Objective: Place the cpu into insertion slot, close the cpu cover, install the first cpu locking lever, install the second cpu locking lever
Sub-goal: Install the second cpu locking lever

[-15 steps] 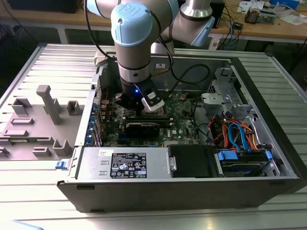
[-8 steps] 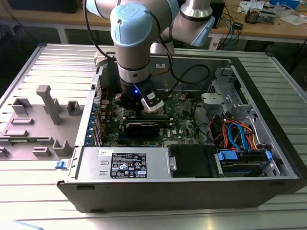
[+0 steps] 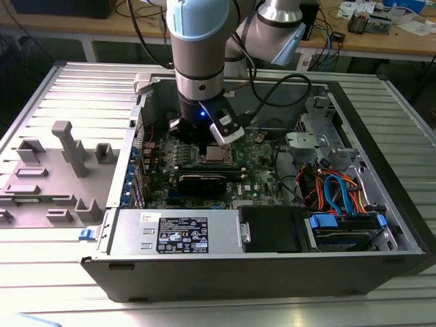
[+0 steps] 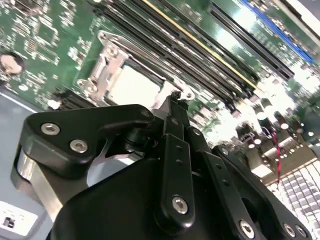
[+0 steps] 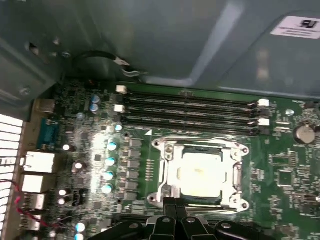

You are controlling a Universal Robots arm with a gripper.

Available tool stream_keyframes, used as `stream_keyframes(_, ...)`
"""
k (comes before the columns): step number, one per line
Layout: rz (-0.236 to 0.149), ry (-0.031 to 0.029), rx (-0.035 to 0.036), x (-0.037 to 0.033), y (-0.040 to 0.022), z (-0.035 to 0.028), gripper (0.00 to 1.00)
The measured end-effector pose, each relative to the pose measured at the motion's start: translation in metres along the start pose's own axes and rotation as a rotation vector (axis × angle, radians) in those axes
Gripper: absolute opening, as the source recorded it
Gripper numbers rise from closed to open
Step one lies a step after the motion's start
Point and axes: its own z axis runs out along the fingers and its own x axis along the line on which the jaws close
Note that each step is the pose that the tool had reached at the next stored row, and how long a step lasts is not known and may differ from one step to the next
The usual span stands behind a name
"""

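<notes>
The cpu [image 5: 202,172], a dull silver square, lies in the insertion slot [image 5: 200,201] on the green board. The cpu cover [image 5: 170,172], a silver frame, lies flat around it. A thin wire lever [image 5: 200,139] runs along one side of the frame. My gripper [image 5: 175,204] is shut with nothing between its fingers, its tip just over the socket's edge. In the second wrist view the gripper [image 4: 175,98] tip is by a corner of the cover [image 4: 100,67], beside the cpu [image 4: 134,85]. In the exterior view the gripper [image 3: 208,142] hangs over the cpu [image 3: 217,154].
Long black memory slots [image 5: 190,107] run beside the socket. A long black card [image 3: 204,180] sits in front of the socket in the exterior view. The power supply [image 3: 177,231] and a drive cage with blue cables [image 3: 340,197] fill the case front. A grey fixture plate [image 3: 54,170] lies at the exterior view's left.
</notes>
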Motion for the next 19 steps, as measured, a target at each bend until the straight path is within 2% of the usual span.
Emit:
stream_keyframes(6,0.003,0.0023,0.0003,-0.0185,-0.0017,0.0023,0.11)
stream_keyframes(11,0.007,0.0058,0.0061,-0.0303,-0.0006,0.0042,0.11)
stream_keyframes(15,0.007,0.0073,0.0177,-0.0319,0.0028,0.005,0.11)
stream_keyframes(19,0.007,0.0074,0.0213,-0.0325,0.0122,0.0067,0.11)
